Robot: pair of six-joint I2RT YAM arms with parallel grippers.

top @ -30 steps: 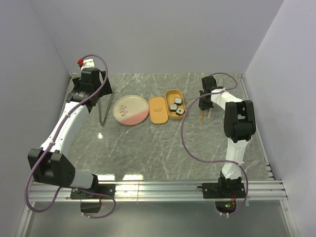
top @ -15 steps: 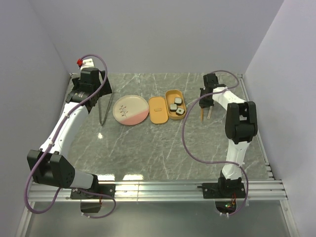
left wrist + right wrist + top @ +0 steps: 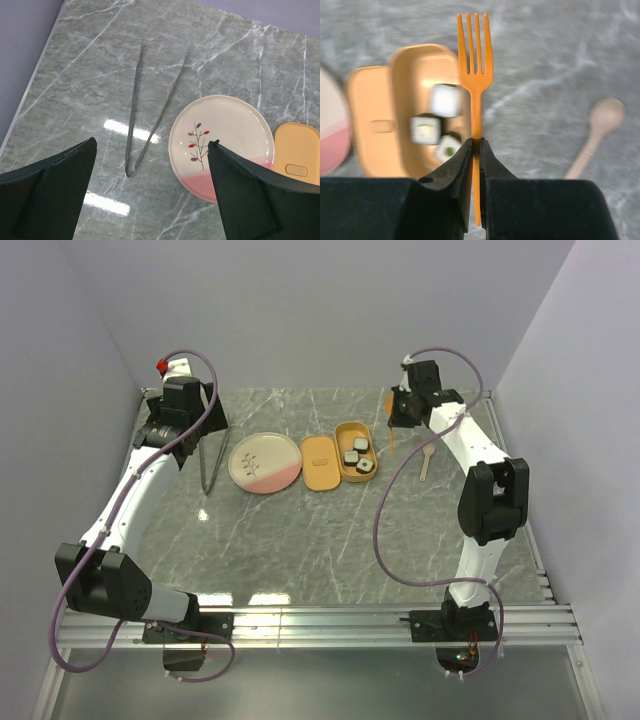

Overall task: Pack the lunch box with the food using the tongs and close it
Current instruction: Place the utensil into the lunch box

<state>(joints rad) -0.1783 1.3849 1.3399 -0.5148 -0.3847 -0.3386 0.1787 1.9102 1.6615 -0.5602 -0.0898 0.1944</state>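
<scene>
1. Top view: the lunch box (image 3: pixel 357 450) sits mid-desk with all three bits of food (image 3: pixel 353 454) inside. Its lid (image 3: pixel 319 462) lies flat right beside it on the left, and the plate (image 3: pixel 265 462) is next along. The tongs (image 3: pixel 210 465) are on the desk (image 3: pixel 300 540) left of the plate, below the left arm. The right pincer (image 3: pixel 404 412) is raised off the box's far right end, and a spoon (image 3: pixel 426 462) lies nearby.
2. Left wrist view: the left pincer (image 3: pixel 152 150) has its fingers spread wide with nothing in them. It's hovering over the tongs, which lie flat with the joined end nearest the camera. Plate and a bit of lid are off to the right.
3. Right wrist view: the right pincer is clamped on the handle of an orange fork (image 3: pixel 476 65), tines pointing away, just past the box's right end. It's a bit blurry, but the food is clearly in the box.
4. What could go wrong, imo:
   - Packing looks done, so only the fork and the lid are left.
   - With the fork in its grip, that arm can't take the lid.
   - If the fork gets let go here, it may drop into the open box or knock it.
   - The lid is thin and flat, so a sloppy grab could shove it into the plate.
</scene>
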